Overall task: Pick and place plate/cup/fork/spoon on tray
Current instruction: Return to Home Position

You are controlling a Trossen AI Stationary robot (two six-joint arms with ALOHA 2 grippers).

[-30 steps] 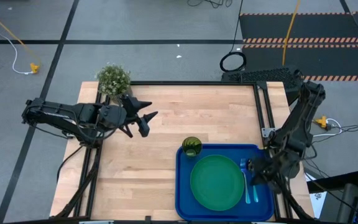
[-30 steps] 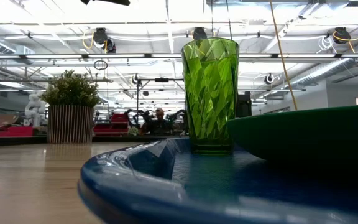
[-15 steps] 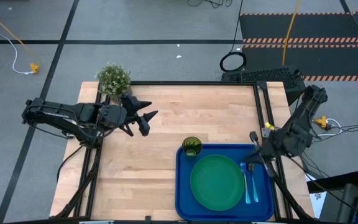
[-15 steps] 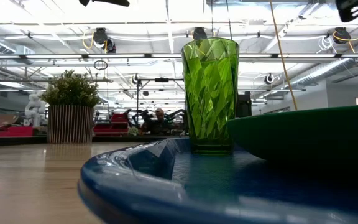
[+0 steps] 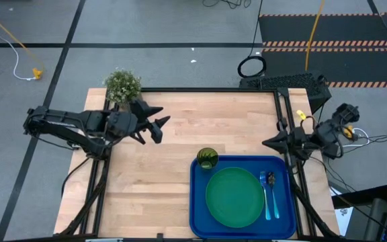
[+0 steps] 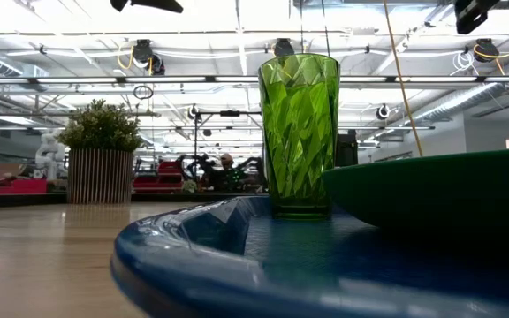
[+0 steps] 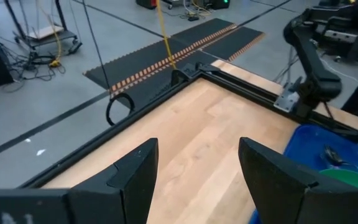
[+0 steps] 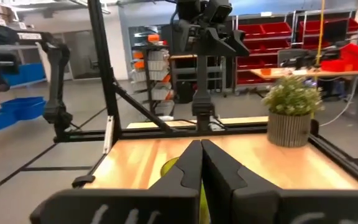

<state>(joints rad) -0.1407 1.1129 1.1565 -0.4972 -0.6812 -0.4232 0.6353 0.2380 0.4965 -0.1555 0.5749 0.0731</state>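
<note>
The blue tray (image 5: pixel 200 202) lies at the table's near right. On it rest the dark-green plate (image 5: pixel 234 196), the yellow-green cup (image 5: pixel 207 158) standing upright at the tray's far left corner, and the fork (image 5: pixel 264 191) and the spoon (image 5: pixel 271 195) side by side to the right of the plate. In the low view the cup (image 6: pixel 299 132) stands beside the plate (image 6: pixel 440 190). My right gripper (image 5: pixel 267 142) is shut and empty, level above the tray's far right corner. My left gripper (image 5: pixel 160 128) is open and empty over the table's far left.
A potted plant (image 5: pixel 123 86) stands at the table's far left corner, just beyond my left gripper. Bare wood (image 5: pixel 146 195) lies left of the tray. Black frame rails (image 5: pixel 284 121) run along the table's right edge.
My right gripper has gone up from beside the fork and spoon on the tray and toward the table's far edge, tipping from pointing down to level, pointing toward the table's left. The utensils stay lying on the tray.
</note>
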